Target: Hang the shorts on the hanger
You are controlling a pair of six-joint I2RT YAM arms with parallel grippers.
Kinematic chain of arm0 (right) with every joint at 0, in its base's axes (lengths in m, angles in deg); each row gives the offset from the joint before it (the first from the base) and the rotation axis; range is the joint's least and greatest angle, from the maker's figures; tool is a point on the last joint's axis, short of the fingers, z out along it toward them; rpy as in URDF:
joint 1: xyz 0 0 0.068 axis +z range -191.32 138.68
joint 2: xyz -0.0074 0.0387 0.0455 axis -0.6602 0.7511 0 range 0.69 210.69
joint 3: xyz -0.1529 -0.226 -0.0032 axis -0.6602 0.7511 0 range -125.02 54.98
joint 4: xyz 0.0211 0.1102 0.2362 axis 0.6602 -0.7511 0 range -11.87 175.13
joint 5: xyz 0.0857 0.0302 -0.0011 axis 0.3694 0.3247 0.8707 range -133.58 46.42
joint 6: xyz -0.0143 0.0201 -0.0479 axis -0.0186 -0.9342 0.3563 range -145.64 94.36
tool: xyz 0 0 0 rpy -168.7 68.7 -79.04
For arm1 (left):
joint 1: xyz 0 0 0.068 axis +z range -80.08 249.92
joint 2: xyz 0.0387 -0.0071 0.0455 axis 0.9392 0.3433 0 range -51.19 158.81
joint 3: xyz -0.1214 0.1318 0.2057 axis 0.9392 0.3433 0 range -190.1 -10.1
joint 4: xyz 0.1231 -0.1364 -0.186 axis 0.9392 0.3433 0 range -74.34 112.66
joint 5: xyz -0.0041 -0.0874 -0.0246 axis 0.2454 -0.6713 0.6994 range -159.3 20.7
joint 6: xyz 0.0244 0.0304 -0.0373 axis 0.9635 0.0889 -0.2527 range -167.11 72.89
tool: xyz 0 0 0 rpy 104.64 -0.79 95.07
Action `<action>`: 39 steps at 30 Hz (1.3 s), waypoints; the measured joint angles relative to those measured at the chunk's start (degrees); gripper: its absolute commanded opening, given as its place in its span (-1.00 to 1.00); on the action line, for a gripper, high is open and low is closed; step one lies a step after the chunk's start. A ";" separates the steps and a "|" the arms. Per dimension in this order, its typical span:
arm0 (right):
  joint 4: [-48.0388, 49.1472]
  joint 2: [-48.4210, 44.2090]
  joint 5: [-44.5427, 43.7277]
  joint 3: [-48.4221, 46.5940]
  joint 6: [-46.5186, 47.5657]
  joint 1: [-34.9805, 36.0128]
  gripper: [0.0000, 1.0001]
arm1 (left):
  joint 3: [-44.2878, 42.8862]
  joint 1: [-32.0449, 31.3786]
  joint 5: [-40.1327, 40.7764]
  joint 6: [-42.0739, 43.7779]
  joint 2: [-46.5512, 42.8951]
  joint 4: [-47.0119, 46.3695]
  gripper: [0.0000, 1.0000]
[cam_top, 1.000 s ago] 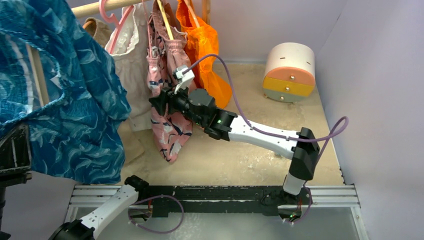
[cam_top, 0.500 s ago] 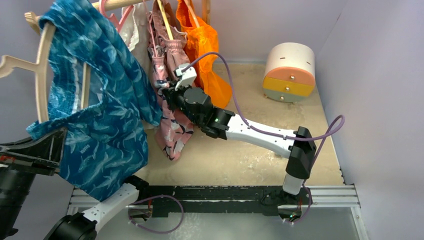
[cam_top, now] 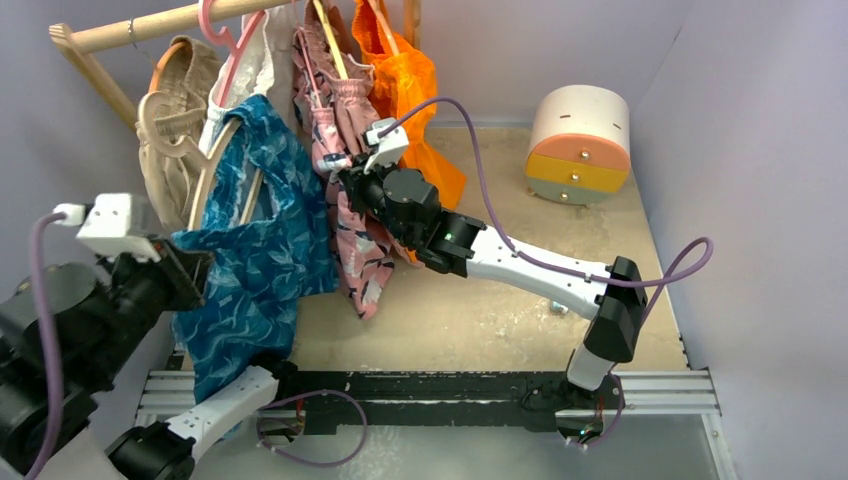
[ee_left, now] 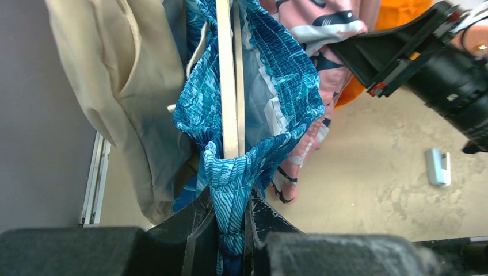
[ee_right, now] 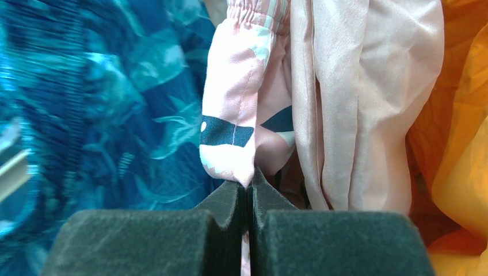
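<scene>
The blue leaf-print shorts [cam_top: 255,245] hang draped over the pale wooden hanger [cam_top: 165,120], whose hook sits below the rail in front of a beige garment. My left gripper [cam_top: 188,272] is shut on the bunched waistband of the shorts [ee_left: 233,190] at the hanger's lower end, with the hanger's bars [ee_left: 226,86] running straight up from the jaws. To the right, my right gripper [cam_top: 347,185] is shut on the middle of the pink patterned shorts [ee_right: 241,115], beside the blue shorts [ee_right: 86,115].
A wooden rail [cam_top: 150,25] at the back left carries a pink hanger [cam_top: 215,25], a beige garment [cam_top: 165,190], a white garment [cam_top: 255,70] and an orange garment [cam_top: 405,85]. A round drawer box [cam_top: 578,145] stands back right. A small grey piece [ee_left: 438,167] lies on the floor.
My left arm has carried the hanger and shorts from close to the camera at the near left back toward the rail. My right gripper has shut on the middle of the pink shorts.
</scene>
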 measured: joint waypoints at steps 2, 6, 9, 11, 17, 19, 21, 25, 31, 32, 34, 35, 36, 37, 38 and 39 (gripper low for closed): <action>-0.15 0.00 0.24 0.22 0.20 -0.07 -1.00 | 2.69 0.04 0.35 0.04 0.68 -0.94 -1.00; -0.52 0.00 0.55 0.52 0.57 -0.17 -1.00 | 6.01 0.55 0.26 0.31 3.69 -4.85 -1.00; -0.55 0.00 1.38 0.52 0.68 -0.17 -1.00 | 7.52 0.87 0.42 1.38 6.64 -8.48 -1.00; -0.57 0.00 1.75 0.52 0.76 -0.17 -1.00 | 9.51 0.92 0.92 3.13 8.11 -12.02 -1.00; -0.52 -0.35 1.90 1.49 1.03 -0.17 -1.00 | 11.72 1.01 2.25 8.26 10.23 -17.88 -1.00; -0.52 -0.98 1.90 2.34 1.05 -0.17 -1.00 | 11.69 1.01 3.26 9.53 11.52 -19.54 -1.00; -0.50 -1.75 1.88 3.02 1.14 -0.17 -1.00 | 11.41 1.01 4.39 10.67 13.00 -20.83 -1.00; -0.04 -3.23 1.88 4.17 1.22 -0.22 -1.00 | 8.28 1.01 6.43 12.35 17.70 -21.68 -1.00; 1.40 -3.85 3.23 5.46 1.22 -0.24 -1.00 | 3.26 1.01 8.87 15.06 25.77 -23.78 -1.00; 1.46 -3.85 3.37 5.51 1.22 -0.24 -1.00 | 2.21 1.01 9.27 15.17 26.93 -23.78 -1.00; 1.86 -3.85 3.69 5.57 1.22 -0.24 -1.00 | 0.33 1.01 10.03 15.19 28.81 -24.06 -1.00; 2.08 -3.85 3.82 5.57 1.22 -0.24 -1.00 | -0.33 1.01 10.54 15.17 29.51 -24.48 -1.00; 2.36 -3.85 3.98 5.70 1.22 -0.24 -1.00 | -0.70 1.01 11.08 15.17 30.01 -25.03 -1.00; 2.58 -3.87 4.20 5.88 1.22 -0.24 -1.00 | -1.09 1.01 11.56 15.17 30.47 -25.53 -1.00; 2.78 -3.85 4.46 6.01 1.22 -0.24 -1.00 | -1.53 1.01 12.11 15.17 30.93 -25.99 -1.00; 2.82 -3.87 4.68 6.19 1.22 -0.24 -1.00 | -2.16 1.01 12.68 15.17 31.47 -26.36 -1.00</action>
